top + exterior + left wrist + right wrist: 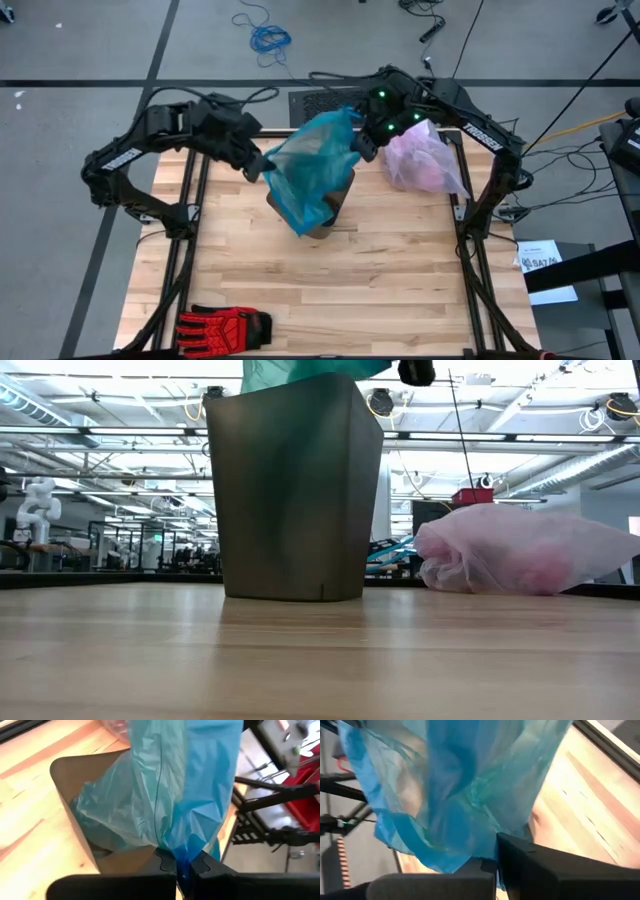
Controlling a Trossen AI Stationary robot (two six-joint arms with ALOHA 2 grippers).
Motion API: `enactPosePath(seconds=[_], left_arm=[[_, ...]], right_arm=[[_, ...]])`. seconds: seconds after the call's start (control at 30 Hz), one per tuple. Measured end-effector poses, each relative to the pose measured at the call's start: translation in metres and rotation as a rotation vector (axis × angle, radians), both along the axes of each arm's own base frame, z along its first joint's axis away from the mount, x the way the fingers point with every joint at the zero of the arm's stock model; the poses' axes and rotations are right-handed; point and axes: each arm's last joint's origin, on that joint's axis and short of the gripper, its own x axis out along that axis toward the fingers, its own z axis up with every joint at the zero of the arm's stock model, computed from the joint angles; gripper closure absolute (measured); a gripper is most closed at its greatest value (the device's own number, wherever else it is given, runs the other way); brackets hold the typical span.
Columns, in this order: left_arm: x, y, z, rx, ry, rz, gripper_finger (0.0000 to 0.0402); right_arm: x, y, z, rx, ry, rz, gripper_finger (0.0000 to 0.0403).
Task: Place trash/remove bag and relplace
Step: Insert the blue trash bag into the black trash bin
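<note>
Lower left of the butcher-block table (400,270) lies a red glove (222,325), centre frame the left gripper (262,163) and right gripper (360,148) both pinch the teal bag (310,165) over the bin (293,490), the pink bag (425,160) slumped upper right, grey floor around.

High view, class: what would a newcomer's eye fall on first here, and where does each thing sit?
The teal-green bag, stretched between the left gripper and the right gripper, both shut on its edges above the dark bin at mid-table. Beside the bin, by the right arm, the full pink bag lies on the table. A red glove rests at the near edge.
</note>
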Motion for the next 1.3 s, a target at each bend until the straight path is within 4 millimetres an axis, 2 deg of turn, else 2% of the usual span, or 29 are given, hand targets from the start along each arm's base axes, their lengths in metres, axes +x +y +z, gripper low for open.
enactPosePath(seconds=[0.27,0.57,0.77,0.9,0.97,1.1,1.3], left_arm=[[0.004,-0.005,-0.007,-0.01,0.03,-0.01,0.0401],[-0.011,-0.021,0.002,-0.075,-0.011,-0.01,0.0401],[-0.01,-0.021,-0.005,-0.017,0.064,0.032,0.0401],[-0.004,-0.02,-0.015,-0.017,0.094,0.03,0.0402],[-0.001,-0.019,-0.016,-0.017,0.084,0.029,0.0401],[0.002,-0.019,-0.013,-0.013,0.041,0.027,0.0401],[0.004,-0.018,-0.011,-0.016,0.008,0.026,0.0402]], right_arm=[[0.003,0.009,-0.022,0.042,0.135,0.063,0.0403],[0.009,0.023,-0.04,0.098,0.197,0.16,0.0403],[0.015,0.013,-0.065,0.065,0.239,0.177,0.0403],[0.012,0.003,-0.09,0.073,0.308,0.178,0.0403],[0.009,0.002,-0.094,0.062,0.312,0.183,0.0403],[-0.004,0.006,-0.075,0.016,0.251,0.168,0.0402],[-0.03,0.015,-0.025,-0.075,0.077,0.165,0.0363]])
